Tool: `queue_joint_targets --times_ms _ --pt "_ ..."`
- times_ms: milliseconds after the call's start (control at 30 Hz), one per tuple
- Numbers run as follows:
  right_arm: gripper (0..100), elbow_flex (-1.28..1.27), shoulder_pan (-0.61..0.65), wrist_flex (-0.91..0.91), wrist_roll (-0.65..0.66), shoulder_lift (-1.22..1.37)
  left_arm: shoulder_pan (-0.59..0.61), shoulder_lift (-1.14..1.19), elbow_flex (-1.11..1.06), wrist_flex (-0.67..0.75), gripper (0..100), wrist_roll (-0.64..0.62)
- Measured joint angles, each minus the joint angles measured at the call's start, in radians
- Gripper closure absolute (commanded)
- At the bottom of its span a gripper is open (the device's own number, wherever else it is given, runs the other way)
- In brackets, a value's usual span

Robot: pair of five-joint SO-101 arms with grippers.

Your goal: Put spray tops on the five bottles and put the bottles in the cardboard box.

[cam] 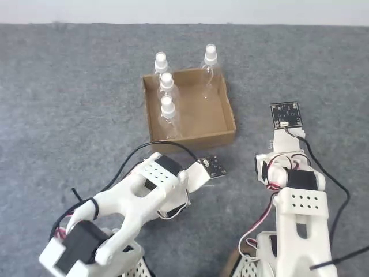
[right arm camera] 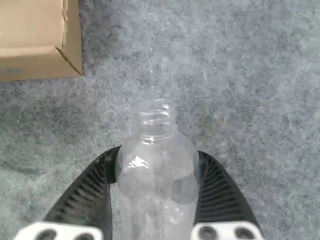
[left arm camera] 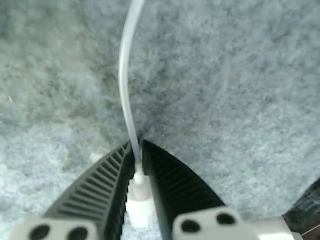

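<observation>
We look down on the counter (cam: 69, 104) from a fixed camera set high behind the two arm bases. It faces away from them, so the left arm (cam: 144, 190) and right arm (cam: 300, 202) rise from the near edge and the cardboard box (cam: 196, 139) lies beyond. On each wrist we have a camera aimed along the hand, down at the counter and very close. The left hand (left arm camera: 137, 146), gripping a spray top (left arm camera: 139, 200), sits right under its lens, as does the right hand (right arm camera: 157, 155), clamped on a bottle (right arm camera: 155, 175). The right wrist view shares one thing with the high view — a corner of the cardboard box (right arm camera: 35, 40).
</observation>
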State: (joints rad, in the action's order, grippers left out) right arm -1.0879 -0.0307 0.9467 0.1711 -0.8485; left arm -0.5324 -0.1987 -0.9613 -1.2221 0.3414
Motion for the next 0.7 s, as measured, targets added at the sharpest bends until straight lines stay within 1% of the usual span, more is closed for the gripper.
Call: queue_joint_targets --times_ms 100,367,700 --pt "96.1 0.0 0.0 0.0 0.0 0.0 0.034 0.0 0.005 -0.002 99 0.0" --pt "96.1 0.0 0.0 0.0 0.0 0.0 0.184 0.0 0.055 -0.006 99 -0.002" --pt "96.1 0.0 0.0 0.0 0.0 0.0 0.245 0.0 0.055 -0.006 99 -0.002"
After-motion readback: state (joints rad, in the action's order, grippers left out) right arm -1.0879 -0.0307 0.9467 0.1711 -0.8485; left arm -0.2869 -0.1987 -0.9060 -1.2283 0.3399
